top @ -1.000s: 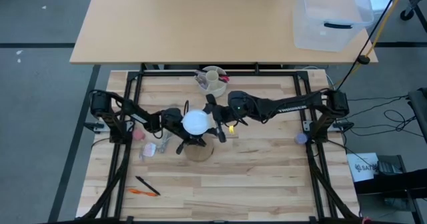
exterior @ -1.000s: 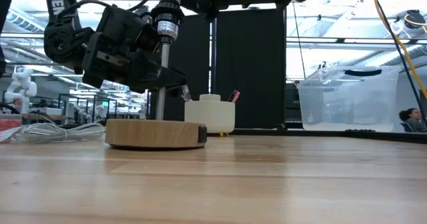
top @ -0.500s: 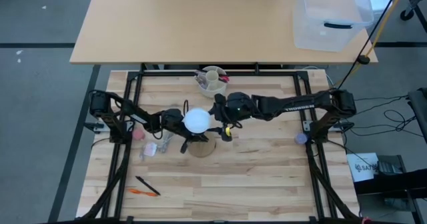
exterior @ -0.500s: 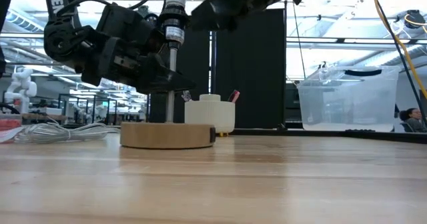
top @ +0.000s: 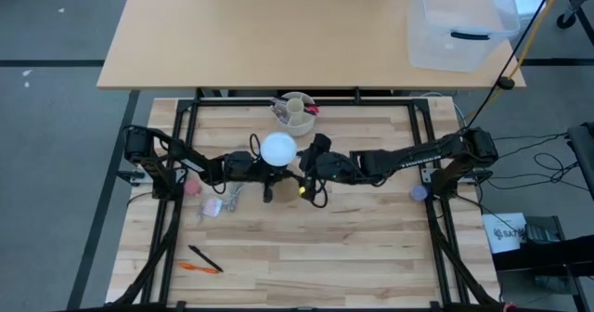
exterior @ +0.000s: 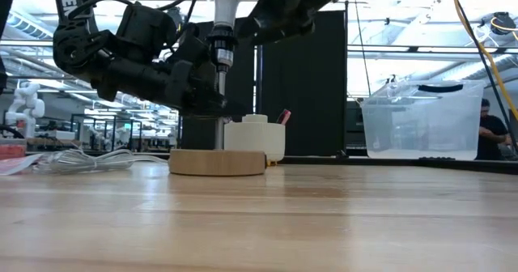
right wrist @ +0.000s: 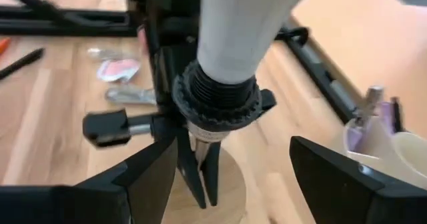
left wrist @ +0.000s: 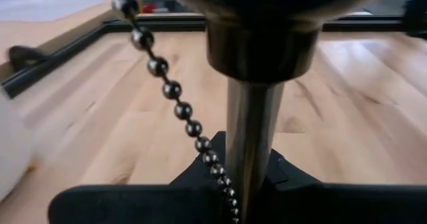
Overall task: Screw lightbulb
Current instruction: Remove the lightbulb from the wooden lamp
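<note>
The white lightbulb [top: 277,149] stands neck-down in the black socket [right wrist: 217,107] of a lamp with a thin metal stem [exterior: 220,102] and a round wooden base [exterior: 217,162]. The bulb's screw neck is hidden inside the socket. My left gripper [top: 265,175] reaches in from the table's left and is shut on the stem; it also shows in the low view [exterior: 202,102]. My right gripper [top: 304,169] comes from the table's right. It is open, with its fingers [right wrist: 147,177] wide on either side of the socket and about level with its top, touching nothing. My left gripper pinches the lamp's metal stem [left wrist: 248,151] between its two fingers, below the socket. The fingers come level from the table's left and lie across the stem. The lamp stands upright with its wooden base flat on the table.
A bead chain [left wrist: 175,91] hangs from the socket. A cream cup with pens [top: 295,112] stands just beyond the lamp. Wrappers and a cable [top: 218,203] lie left of it, and pens [top: 204,261] lie near the front left. A clear plastic bin [top: 459,24] stands on the far table.
My left gripper has drawn the lamp toward the table's far edge and slightly right. The base has slid along the table and the lamp has stayed upright. My right gripper has followed the lamp and now sits lower, beside the socket.
</note>
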